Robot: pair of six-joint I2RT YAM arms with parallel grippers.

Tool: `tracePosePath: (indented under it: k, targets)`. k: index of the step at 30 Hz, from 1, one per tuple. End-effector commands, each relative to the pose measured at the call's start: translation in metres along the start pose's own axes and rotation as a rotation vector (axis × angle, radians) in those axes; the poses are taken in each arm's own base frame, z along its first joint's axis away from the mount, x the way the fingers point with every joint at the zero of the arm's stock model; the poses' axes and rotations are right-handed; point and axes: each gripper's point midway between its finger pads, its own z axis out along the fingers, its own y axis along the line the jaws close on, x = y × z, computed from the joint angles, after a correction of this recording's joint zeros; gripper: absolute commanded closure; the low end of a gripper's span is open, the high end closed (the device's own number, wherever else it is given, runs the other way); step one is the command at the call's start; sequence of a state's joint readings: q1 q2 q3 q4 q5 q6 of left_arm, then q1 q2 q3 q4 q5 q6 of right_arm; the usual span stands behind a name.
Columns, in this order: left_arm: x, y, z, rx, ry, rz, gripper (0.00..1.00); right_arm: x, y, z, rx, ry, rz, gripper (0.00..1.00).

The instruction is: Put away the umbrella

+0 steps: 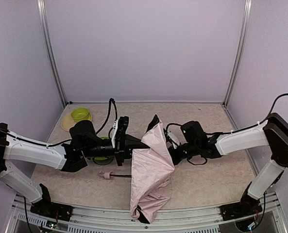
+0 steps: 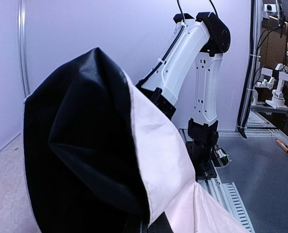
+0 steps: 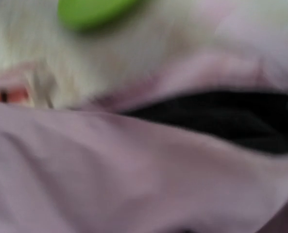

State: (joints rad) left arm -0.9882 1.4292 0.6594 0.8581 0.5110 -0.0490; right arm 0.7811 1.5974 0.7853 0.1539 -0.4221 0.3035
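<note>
umbrella [image 1: 151, 170] hangs from left gripper [image 1: 136, 143] tip, pink fabric drooping past it toward near edge of table [image 1: 207, 179]. handle [image 1: 106, 174] lies flat, near side of left gripper. right gripper [image 1: 174, 151] pokes in from fabric's other side. fingers buried in cloth, right wrist view all blur. left gripper clenched on fabric; right gripper, can't tell.

Left arm [image 1: 34, 150] and right arm [image 1: 241, 138]: white moulded link shells with black joint housings. A black cable [image 1: 110, 112] loops above the left wrist; another arcs over the right shoulder. The cable along the right forearm is secured by ties. The upright link shows small screw holes [image 2: 198, 103]. Black base mounts [image 1: 46, 208]. Left gripper [image 1: 141, 142]: black, wedge-shaped body.
</note>
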Motion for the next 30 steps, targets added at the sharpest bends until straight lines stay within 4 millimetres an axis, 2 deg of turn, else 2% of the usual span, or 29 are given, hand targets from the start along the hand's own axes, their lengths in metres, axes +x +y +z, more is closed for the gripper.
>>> tracePosePath:
  k: [1, 3, 5, 7, 10, 14, 17, 20, 23, 24, 25, 28, 29, 30]
  targets:
    - [-0.033, 0.017, 0.003, -0.078, -0.069, 0.022, 1.00, 0.029, 0.022, 0.018, -0.215, 0.049, 0.036, 0.66]
    - [-0.027, 0.045, 0.005, -0.152, -0.045, -0.002, 1.00, 0.043, 0.024, 0.019, -0.246, 0.060, 0.070, 0.67]
    - [-0.003, 0.085, 0.004, -0.278, -0.001, -0.055, 1.00, 0.054, 0.022, 0.018, -0.232, 0.076, 0.091, 0.68]
    - [0.034, 0.125, -0.003, -0.410, 0.068, -0.132, 1.00, 0.064, 0.020, 0.013, -0.218, 0.078, 0.107, 0.68]
    - [0.102, 0.155, -0.011, -0.513, 0.213, -0.215, 1.00, 0.071, 0.020, 0.006, -0.211, 0.069, 0.127, 0.68]
    - [0.161, 0.160, -0.010, -0.527, 0.353, -0.319, 1.00, 0.071, 0.013, -0.002, -0.158, 0.063, 0.156, 0.68]
    - [0.187, 0.154, -0.014, -0.510, 0.391, -0.378, 1.00, 0.063, 0.007, -0.014, -0.101, 0.035, 0.207, 0.66]
    - [0.202, 0.149, -0.014, -0.493, 0.417, -0.400, 1.00, 0.052, 0.001, -0.032, -0.011, -0.009, 0.214, 0.65]
    - [0.202, 0.147, -0.014, -0.477, 0.411, -0.402, 1.00, 0.041, -0.013, -0.055, 0.152, -0.040, 0.192, 0.66]
    - [0.201, 0.147, -0.013, -0.475, 0.407, -0.403, 1.00, 0.035, -0.011, -0.062, 0.180, -0.053, 0.169, 0.66]
    - [0.200, 0.148, -0.013, -0.478, 0.405, -0.402, 1.00, 0.030, -0.003, -0.067, 0.177, -0.064, 0.142, 0.66]
    - [0.201, 0.150, -0.012, -0.485, 0.404, -0.400, 1.00, 0.012, 0.045, -0.072, 0.002, -0.147, 0.004, 0.59]
    - [0.201, 0.151, -0.011, -0.488, 0.404, -0.401, 1.00, 0.010, 0.056, -0.072, -0.057, -0.169, -0.008, 0.56]
    - [0.201, 0.151, -0.011, -0.489, 0.402, -0.401, 1.00, 0.011, 0.063, -0.069, -0.095, -0.171, -0.008, 0.47]
